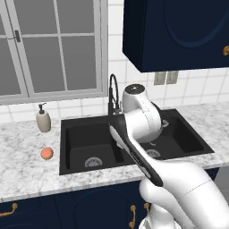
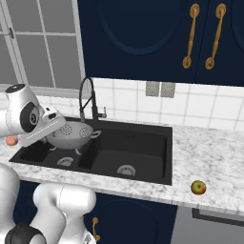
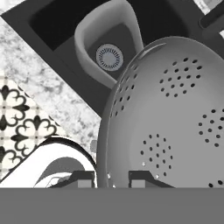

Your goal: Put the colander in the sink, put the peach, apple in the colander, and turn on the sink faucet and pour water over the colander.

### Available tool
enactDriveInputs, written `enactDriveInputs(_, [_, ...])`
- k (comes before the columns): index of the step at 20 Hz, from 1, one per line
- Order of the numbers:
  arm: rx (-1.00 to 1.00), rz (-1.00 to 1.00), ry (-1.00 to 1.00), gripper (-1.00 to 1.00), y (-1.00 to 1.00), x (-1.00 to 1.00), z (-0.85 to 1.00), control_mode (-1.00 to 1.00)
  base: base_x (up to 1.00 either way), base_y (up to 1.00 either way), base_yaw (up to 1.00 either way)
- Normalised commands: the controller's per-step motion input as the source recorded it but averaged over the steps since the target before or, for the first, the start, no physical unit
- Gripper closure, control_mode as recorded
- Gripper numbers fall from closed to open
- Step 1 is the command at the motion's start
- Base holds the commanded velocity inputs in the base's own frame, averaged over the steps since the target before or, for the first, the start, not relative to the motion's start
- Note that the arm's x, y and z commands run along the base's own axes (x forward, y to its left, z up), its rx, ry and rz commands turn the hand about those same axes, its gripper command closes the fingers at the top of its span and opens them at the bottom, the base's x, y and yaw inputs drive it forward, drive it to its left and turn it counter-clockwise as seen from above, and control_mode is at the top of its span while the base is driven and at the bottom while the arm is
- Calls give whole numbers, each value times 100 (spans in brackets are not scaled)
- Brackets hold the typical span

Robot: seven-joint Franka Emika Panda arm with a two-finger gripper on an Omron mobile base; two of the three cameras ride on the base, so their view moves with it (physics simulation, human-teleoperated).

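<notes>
Two dark fingertips pinch the colander by its rim, up above the sink. If they let go too soon, it could tip and land crooked.

Beige soap dispenser on marbled counter below window; navy cabinets, brass handles.

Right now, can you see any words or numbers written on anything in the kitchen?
No words, numbers or brand names can be read anywhere.
The soap bottle has no label.
The colander and the black tap are plain.
The two grey wall plates carry no writing.
</notes>
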Motion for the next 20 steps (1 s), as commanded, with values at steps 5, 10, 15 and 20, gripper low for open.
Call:
enactDriveInputs(5, [-1, 0, 7, 100, 95, 0, 0, -100, 0, 0, 0])
enactDriveInputs(10, [-2, 0, 3, 100, 83, 6, -11, -100, 0, 0, 0])
enactDriveInputs(15, [-1, 0, 1, 100, 69, 8, -35, -100, 0, 0, 0])
enactDriveInputs(20, [0, 1, 0, 100, 42, 16, -39, -100, 0, 0, 0])
